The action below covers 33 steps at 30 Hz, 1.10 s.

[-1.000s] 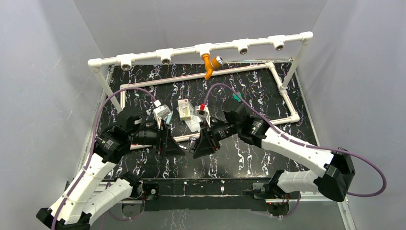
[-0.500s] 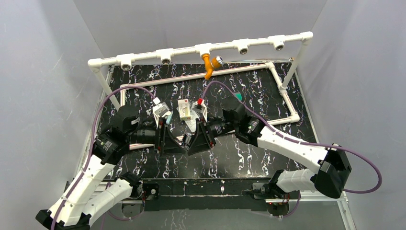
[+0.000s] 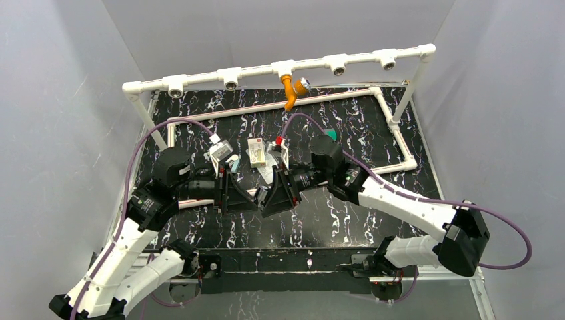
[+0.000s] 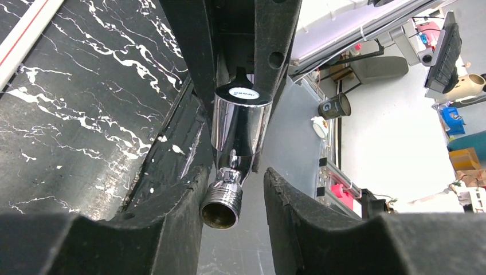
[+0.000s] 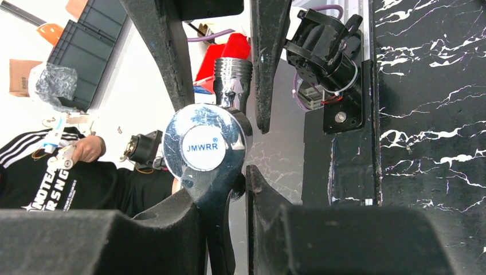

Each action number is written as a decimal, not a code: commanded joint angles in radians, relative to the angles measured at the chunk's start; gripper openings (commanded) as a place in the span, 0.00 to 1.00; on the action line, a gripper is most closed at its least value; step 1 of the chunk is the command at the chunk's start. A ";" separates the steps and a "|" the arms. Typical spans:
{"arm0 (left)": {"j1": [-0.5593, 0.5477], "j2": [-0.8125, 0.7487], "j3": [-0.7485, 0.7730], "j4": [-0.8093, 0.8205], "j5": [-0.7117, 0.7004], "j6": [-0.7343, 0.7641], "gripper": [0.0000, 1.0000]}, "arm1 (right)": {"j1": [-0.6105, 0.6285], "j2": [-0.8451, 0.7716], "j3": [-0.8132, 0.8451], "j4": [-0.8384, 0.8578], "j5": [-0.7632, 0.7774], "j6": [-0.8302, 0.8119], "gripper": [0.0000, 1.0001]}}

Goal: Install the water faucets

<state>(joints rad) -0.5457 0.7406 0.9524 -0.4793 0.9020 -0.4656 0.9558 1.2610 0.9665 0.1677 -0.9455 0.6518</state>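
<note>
A chrome faucet (image 5: 206, 143) with a round "JMWRR" cap hangs in the air between the two grippers. My right gripper (image 5: 220, 183) is shut on its lever handle. Its threaded inlet (image 4: 220, 206) points into my left gripper (image 4: 235, 175), whose jaws stand around it. The left finger touches the thread and a gap shows at the right finger (image 4: 286, 200). From above, both grippers meet at mid-table, left gripper (image 3: 246, 198) and right gripper (image 3: 268, 195), with the faucet (image 3: 257, 194) mostly hidden between them. An orange faucet (image 3: 290, 91) sits in the middle socket of the white pipe (image 3: 313, 65).
The raised white pipe has open tee sockets (image 3: 230, 84) left and right of the orange faucet. A white pipe frame (image 3: 396, 137) lies on the black marbled mat. Small white boxes (image 3: 256, 151) and a green block (image 3: 331, 135) lie behind the grippers.
My right arm brought the chrome faucet leftward up to the left gripper. The left jaws have narrowed around its threaded end.
</note>
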 commanded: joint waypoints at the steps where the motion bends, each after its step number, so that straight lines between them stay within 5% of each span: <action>1: -0.003 -0.011 0.002 0.026 0.014 -0.010 0.38 | -0.003 -0.046 -0.007 0.016 -0.007 -0.012 0.01; 18: -0.003 -0.009 -0.005 0.040 0.019 -0.031 0.26 | -0.003 -0.100 -0.033 -0.025 0.013 -0.037 0.01; 24: -0.003 -0.012 -0.013 0.049 0.035 -0.034 0.00 | -0.003 -0.105 -0.029 -0.024 0.024 -0.031 0.01; 29: -0.003 -0.024 -0.026 0.063 0.030 -0.043 0.00 | -0.002 -0.104 -0.046 0.016 0.039 -0.004 0.02; 33: -0.003 -0.042 -0.046 0.101 -0.002 -0.086 0.00 | -0.003 -0.111 -0.075 0.068 0.057 0.027 0.25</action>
<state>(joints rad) -0.5465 0.7231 0.9260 -0.4175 0.9112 -0.5152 0.9558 1.1843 0.9154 0.1459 -0.9195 0.6392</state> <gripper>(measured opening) 0.229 0.296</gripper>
